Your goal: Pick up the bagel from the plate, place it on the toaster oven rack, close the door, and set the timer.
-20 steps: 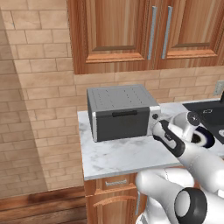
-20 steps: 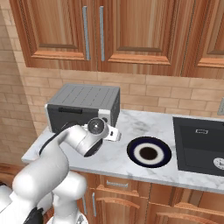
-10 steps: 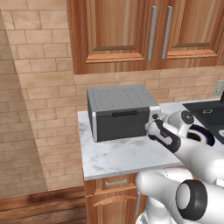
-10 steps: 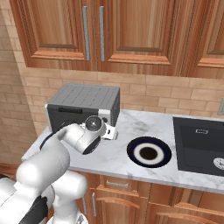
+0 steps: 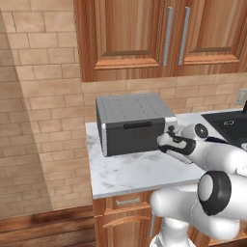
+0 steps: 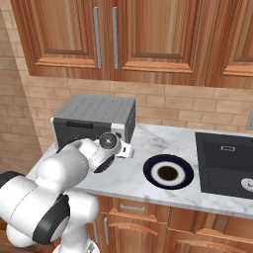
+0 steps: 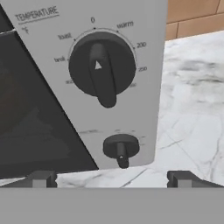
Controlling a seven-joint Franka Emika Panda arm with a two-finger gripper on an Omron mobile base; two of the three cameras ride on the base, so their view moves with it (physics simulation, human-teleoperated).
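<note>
Grey wire of the toaster oven rack cannot be made out; the dark door (image 5: 133,136) stands shut across the toaster oven (image 6: 94,121), hiding its cavity. On the plate (image 6: 168,172), lower centre of the right base view, the middle reads only as a dark blot, too small to tell as a bagel. The gripper (image 7: 112,178) has its two dark fingertips (image 7: 42,178) spread wide and empty at the bottom of the hand view, just before the control panel: the temperature knob (image 7: 102,66) upper centre, a smaller knob (image 7: 121,148) below, its lettering blurred. The plate lies right of the gripper, apart from it.
</note>
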